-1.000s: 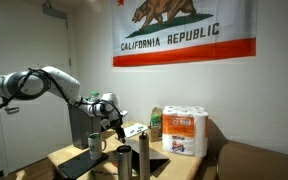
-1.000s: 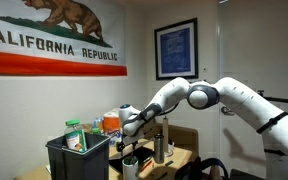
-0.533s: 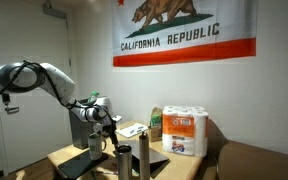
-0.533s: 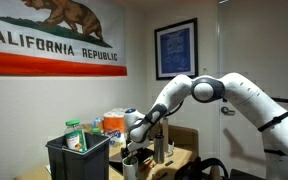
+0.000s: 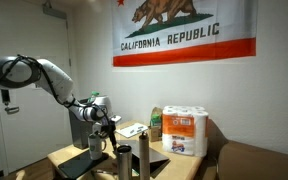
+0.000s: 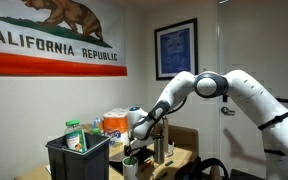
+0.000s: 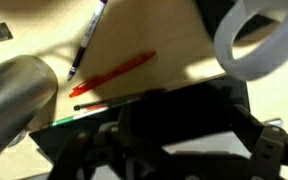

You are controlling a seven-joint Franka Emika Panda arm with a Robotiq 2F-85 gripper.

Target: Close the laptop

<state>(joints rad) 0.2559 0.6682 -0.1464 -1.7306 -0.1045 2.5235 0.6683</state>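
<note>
The laptop (image 5: 95, 144) is a dark panel standing near the middle of the wooden table, with a flat dark part (image 5: 79, 163) in front of it. My gripper (image 5: 104, 121) is right at its upper edge. In the wrist view the dark lid (image 7: 184, 110) fills the space between my spread fingers (image 7: 184, 140). The gripper is open; I cannot tell whether a finger touches the lid. In an exterior view the gripper (image 6: 136, 131) hangs low to the right of the dark box, and the laptop is partly visible there.
Two metal bottles (image 5: 134, 157) stand at the table's front, and one shows in the wrist view (image 7: 14, 95). A paper-towel pack (image 5: 187, 131) is at the right. A tall dark box (image 6: 79, 158), a white mug (image 7: 259, 45) and a red pen (image 7: 114, 72) are close by.
The arm has swung lower and closer to the laptop lid over the last second. Between half a second ago and now it has kept moving.
</note>
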